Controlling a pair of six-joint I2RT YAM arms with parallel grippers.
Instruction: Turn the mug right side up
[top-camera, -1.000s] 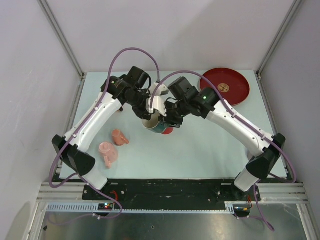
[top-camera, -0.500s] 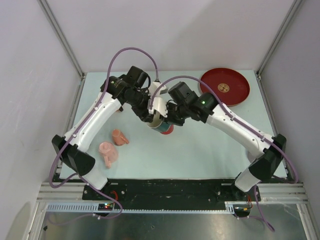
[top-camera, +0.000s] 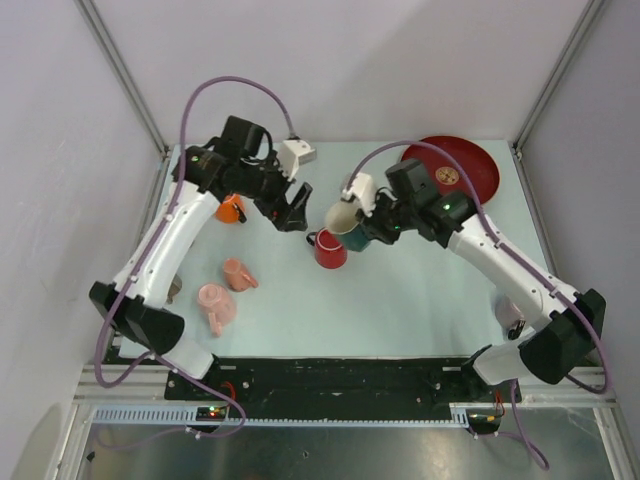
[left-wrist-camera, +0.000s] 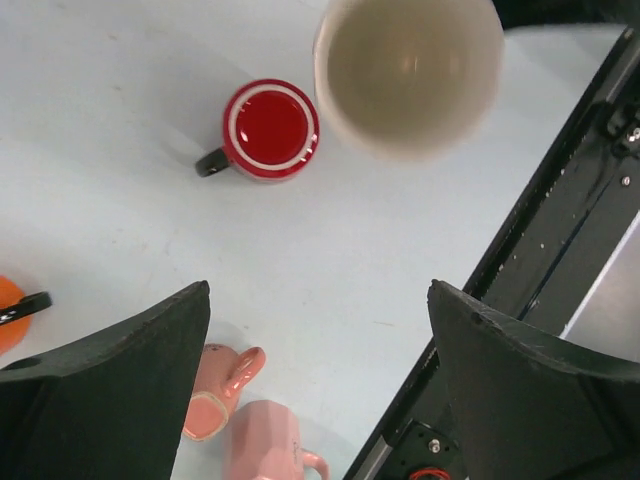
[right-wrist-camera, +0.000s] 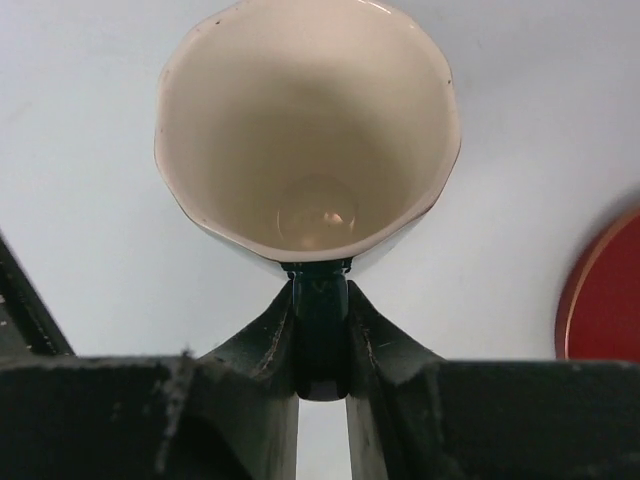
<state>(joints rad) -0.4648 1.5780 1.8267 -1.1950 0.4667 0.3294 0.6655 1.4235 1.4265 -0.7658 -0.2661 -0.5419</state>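
Pale-blue table (top-camera: 420, 300) lies under the cream-lined mug (right-wrist-camera: 300, 140), held aloft near the red mug (top-camera: 330, 250), pinched only by its handle (right-wrist-camera: 321, 310) in the right gripper (top-camera: 368, 226), with the left gripper (left-wrist-camera: 318, 295) spread wide and empty, so it may swivel or drop.

Dark green mug (right-wrist-camera: 305, 130) with a glossy cream inside and a faceted rim. Its handle is pinched between the closed jaws of the right gripper (right-wrist-camera: 321, 335), and the cup stands just past the fingertips, open mouth turned back toward that wrist. From above it is tilted, mouth up and leftward. It lies beyond the spread jaws of the left gripper (left-wrist-camera: 318, 300), well apart from them.
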